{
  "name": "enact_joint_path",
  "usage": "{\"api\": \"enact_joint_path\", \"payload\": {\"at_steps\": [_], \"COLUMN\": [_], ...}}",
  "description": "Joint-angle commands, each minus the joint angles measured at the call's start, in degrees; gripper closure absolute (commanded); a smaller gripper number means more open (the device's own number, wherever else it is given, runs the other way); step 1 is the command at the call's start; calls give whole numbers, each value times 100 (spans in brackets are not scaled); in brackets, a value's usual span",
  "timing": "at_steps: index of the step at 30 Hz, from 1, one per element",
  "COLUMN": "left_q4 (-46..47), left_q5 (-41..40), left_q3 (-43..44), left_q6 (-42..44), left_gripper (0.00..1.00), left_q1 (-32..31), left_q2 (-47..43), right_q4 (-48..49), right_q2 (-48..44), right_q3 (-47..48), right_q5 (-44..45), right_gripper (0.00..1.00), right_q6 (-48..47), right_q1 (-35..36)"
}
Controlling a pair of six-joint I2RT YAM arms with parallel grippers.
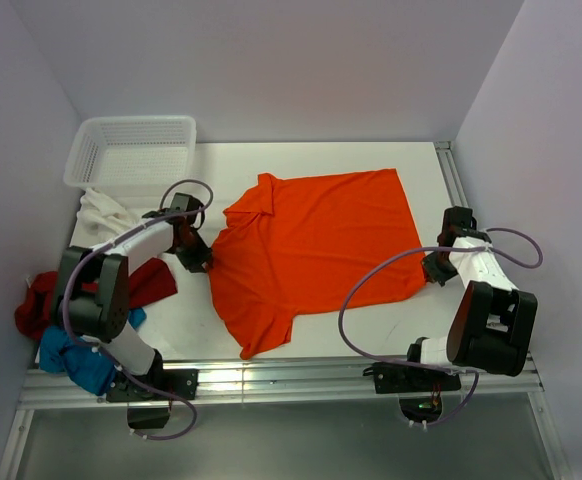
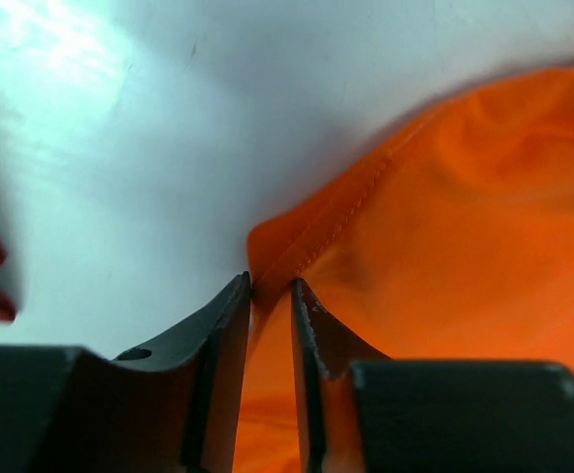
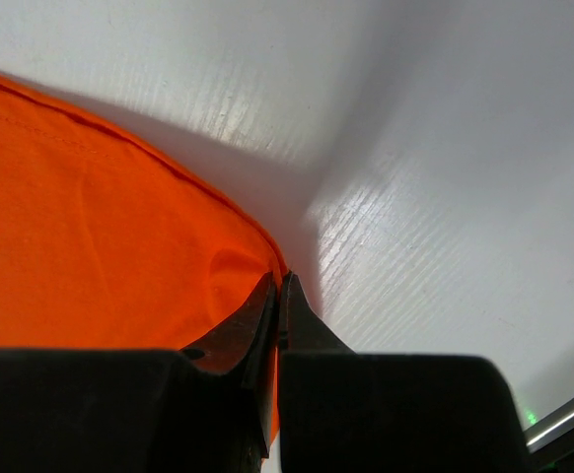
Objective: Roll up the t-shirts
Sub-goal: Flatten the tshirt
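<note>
Table point(image 1: 311, 158) bare along top; mesh basket point(image 1: 131, 150) blocks upper left; shirt heap point(image 1: 41, 300) crowds lower left; orange shirt point(image 1: 311, 240) covers centre.

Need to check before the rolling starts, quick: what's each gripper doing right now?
Left gripper: jaws slightly apart, straddling the hem of the orange t-shirt, not clamped.
Right gripper: shut on the orange t-shirt, at its edge.

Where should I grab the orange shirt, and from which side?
By its stitched outer edges, coming in low from the left and right. The orange shirt lies spread flat on the table, so only its hems can be pinched.
</note>
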Motion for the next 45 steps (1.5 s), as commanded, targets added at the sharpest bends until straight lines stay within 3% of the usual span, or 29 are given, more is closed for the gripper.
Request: {"api": "enact_joint_path", "payload": {"at_steps": [1,6,11,14,16,25,32,34,37,38,39,45], "left_q4": [458,442,187,-50,-270,-1709,-1904,-1967,-1896,-1888,-1896,-1775], "left_q5": [129,61,-282,-554,-634,-2232,-2339,-2374,-2313,-2313,-2322,-2024], "left_q3": [281,622,1106,1344,1388,1441,1353,1336,1283,1300,1327,2380], "left_q6": [175,227,192,140,139,43,96,104,227,279,297,648], "left_gripper": [72,79,80,88,100,100,99,94,56,39,33,29], "left_q1": [13,-136,-689,-988,-1050,-769,-655,-655,-646,-637,-628,-584], "left_q2": [262,693,948,1247,1396,941,860,835,659,624,554,518], "right_q4": [61,53,70,61,53,44,53,18,-18,-26,-44,-79], "right_q2": [-219,-228,-237,-193,-175,-105,-96,-105,-123,-123,-114,-167], "right_q3": [-74,-109,-144,-162,-136,-91,-136,-101,-56,-56,-56,-135], "right_q5": [46,72,81,90,98,107,142,177,204,204,204,230], "right_gripper": [100,100,100,100,100,100,100,100,100,100,100,100], "right_q6": [-75,-75,-93,-93,-102,-128,-128,-128,-128,-119,-119,-119], "right_q1": [23,23,23,32,23,23,23,23,32,23,23,14]}}
